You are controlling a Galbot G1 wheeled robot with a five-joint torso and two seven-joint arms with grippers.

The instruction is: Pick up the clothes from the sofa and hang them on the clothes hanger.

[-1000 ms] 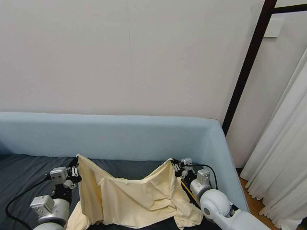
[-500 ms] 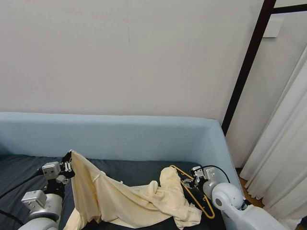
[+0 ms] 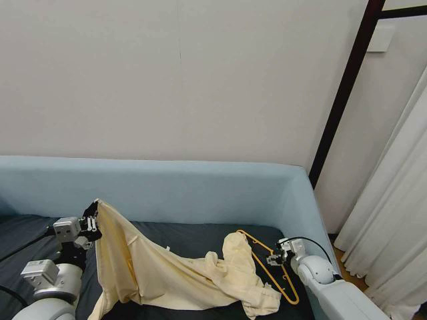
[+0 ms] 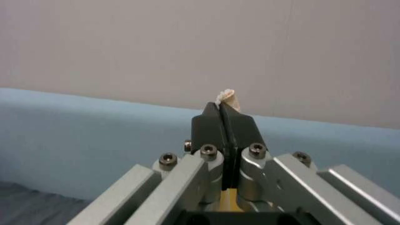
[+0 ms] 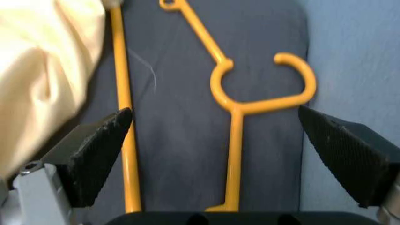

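Head view, left gripper (image 3: 92, 220): raised over the left part of the sofa (image 3: 200, 190), pinched on one corner of the cream shirt (image 3: 167, 277)
Head view, shirt: hangs from that corner, the rest trails right across the dark seat cushion (image 3: 187, 235)
Head view, right gripper (image 3: 273, 259): low by the sofa's right end, just beside the orange hanger (image 3: 256, 242) and holding nothing
Head view, hanger: flat on the cushion, part under the shirt's right edge, far nearer the right arm than the left
Left wrist view, left gripper (image 4: 222, 112): fingers pressed together, a tuft of cream cloth poking out at the tips
Right wrist view, right gripper (image 5: 216, 115): fingers spread wide, one either side of the hanger (image 5: 235, 140)
Right wrist view, hanger: straight ahead of the gripper, stem running away from the wrist along the gap, hook curling toward the light blue sofa side
Right wrist view, shirt (image 5: 44, 70): off to one side, touching the hanger's long bar
Judgement: the right arm is placed for the hanger
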